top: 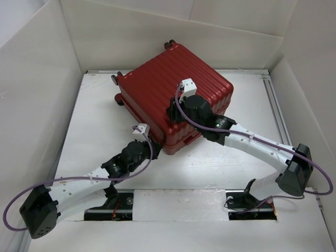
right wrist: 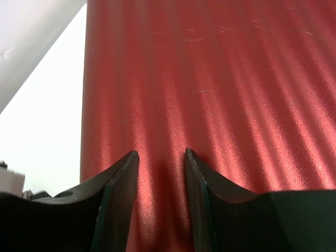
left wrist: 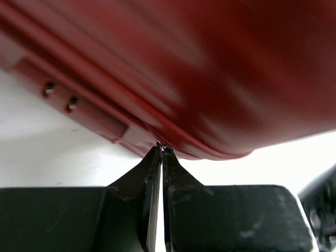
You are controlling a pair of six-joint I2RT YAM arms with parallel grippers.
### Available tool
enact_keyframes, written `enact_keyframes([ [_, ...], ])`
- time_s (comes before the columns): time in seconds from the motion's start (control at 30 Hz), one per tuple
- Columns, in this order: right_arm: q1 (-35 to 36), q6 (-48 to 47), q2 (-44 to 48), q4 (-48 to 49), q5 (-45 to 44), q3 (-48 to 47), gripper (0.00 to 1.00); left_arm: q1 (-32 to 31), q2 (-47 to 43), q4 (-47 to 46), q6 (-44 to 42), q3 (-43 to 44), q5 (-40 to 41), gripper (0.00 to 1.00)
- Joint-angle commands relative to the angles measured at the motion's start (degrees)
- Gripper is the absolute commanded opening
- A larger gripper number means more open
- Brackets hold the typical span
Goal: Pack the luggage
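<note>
The red suitcase (top: 173, 94) lay on the surface (top: 89, 118). Left fingers (left wrist: 151, 173) were closed (tips at its edge seam); right fingers (right wrist: 119, 181) stood apart over its ribbed top.

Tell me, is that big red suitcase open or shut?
Shut: the luggage lies flat, ribbed shells closed together, no lining showing.

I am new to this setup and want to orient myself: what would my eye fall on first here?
The dark-red luggage lies closed on the white table, filling its middle. The right gripper is open over the ribbed top shell. The left gripper is shut at the seam on the luggage's near edge.
</note>
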State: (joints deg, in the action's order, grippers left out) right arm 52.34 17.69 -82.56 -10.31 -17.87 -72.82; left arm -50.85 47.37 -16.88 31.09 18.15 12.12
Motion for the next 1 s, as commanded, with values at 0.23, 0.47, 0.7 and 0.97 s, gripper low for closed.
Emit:
enact_keyframes([
  [0.23, -4.00, -0.03, -0.76, -4.20, 6.71, 11.90, 0.46, 16.28, -0.53, 3.09, 4.77, 5.39, 12.41, 0.00],
  [0.47, -6.28, -0.03, 0.30, -2.88, 9.78, 17.01, 0.45, 26.41, 4.56, -1.48, 8.55, 9.70, 5.73, 0.00],
  [0.7, -6.28, -0.03, 5.29, -4.28, 8.91, 13.86, 0.61, 23.35, -2.52, -0.44, 9.07, 6.20, 5.19, 0.00],
  [0.97, -6.03, -1.27, -1.27, -14.72, 0.40, -9.87, 0.74, 23.34, -8.01, 4.32, 6.79, 2.50, 4.32, 0.00],
])
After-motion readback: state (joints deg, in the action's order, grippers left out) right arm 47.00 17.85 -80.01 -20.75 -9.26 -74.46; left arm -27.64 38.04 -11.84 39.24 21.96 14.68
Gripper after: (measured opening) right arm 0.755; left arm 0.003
